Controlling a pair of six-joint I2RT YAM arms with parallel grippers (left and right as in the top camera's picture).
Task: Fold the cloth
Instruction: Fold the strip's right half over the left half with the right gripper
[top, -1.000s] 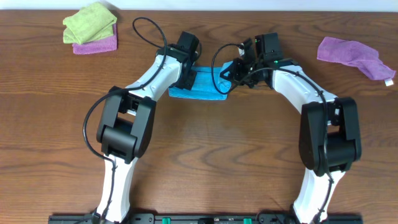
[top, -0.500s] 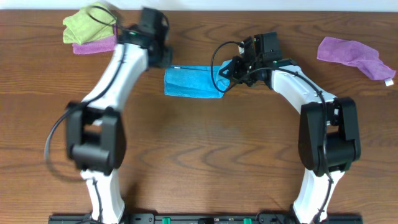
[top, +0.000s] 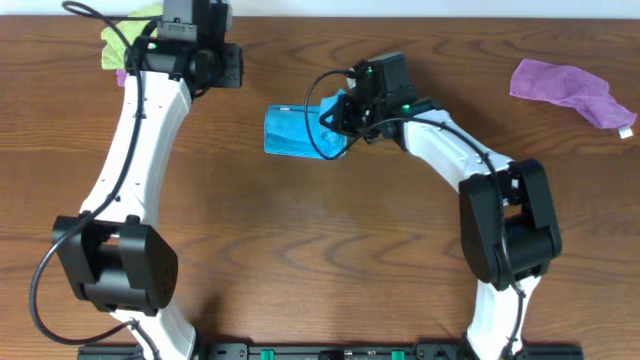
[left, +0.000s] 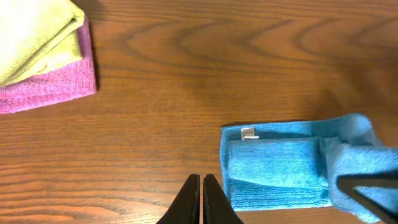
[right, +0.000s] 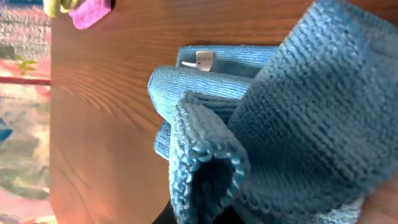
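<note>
The sky-blue cloth lies folded into a narrow strip in the middle of the table, with a white tag at its back left corner. My right gripper is shut on the cloth's right end and holds that end raised, curled over the rest. In the right wrist view the lifted fold of the cloth fills the middle and right of the frame, and the right gripper is mostly hidden under it. My left gripper is shut and empty, well off to the back left of the cloth. In its own view the left gripper hovers over bare wood beside the cloth.
A lime-green cloth sits folded on a purple cloth at the back left corner, close to the left arm. Another purple cloth lies crumpled at the back right. The table's far edge runs just behind them.
The left arm has left the cloth and swung out to the back left. The right gripper has moved left with the cloth's right end, lifting it over the strip.
</note>
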